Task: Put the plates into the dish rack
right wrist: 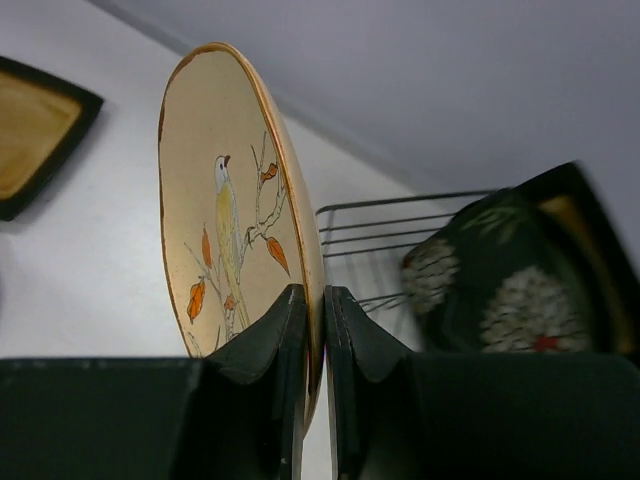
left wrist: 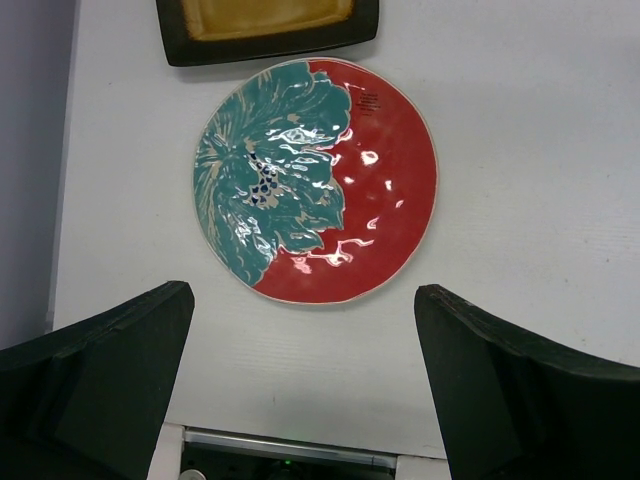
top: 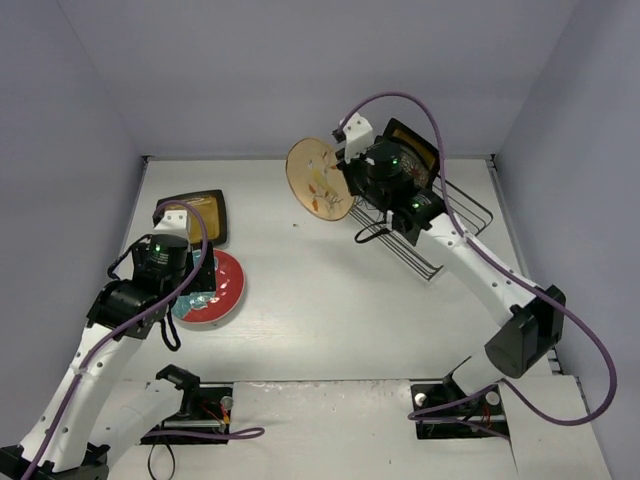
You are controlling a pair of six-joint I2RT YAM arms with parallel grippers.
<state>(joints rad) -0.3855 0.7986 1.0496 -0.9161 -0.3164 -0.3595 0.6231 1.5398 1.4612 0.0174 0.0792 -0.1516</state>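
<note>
My right gripper (right wrist: 315,305) is shut on the rim of the round cream brown-rimmed plate (right wrist: 235,240) with a bird picture. It holds the plate (top: 319,179) on edge in the air, left of the black wire dish rack (top: 462,213). The dark rectangular plate with white flowers (right wrist: 515,280) stands in the rack, and an amber square plate (top: 420,148) stands behind it. The round red-teal floral plate (left wrist: 315,180) lies flat on the table at the left. My left gripper (left wrist: 300,330) is open and empty just above its near edge. A second amber square plate (top: 203,216) lies behind it.
Grey walls close in the white table (top: 320,290) at the back and on both sides. The rack's wires (right wrist: 385,225) show to the right of the held plate. Purple cables loop over both arms.
</note>
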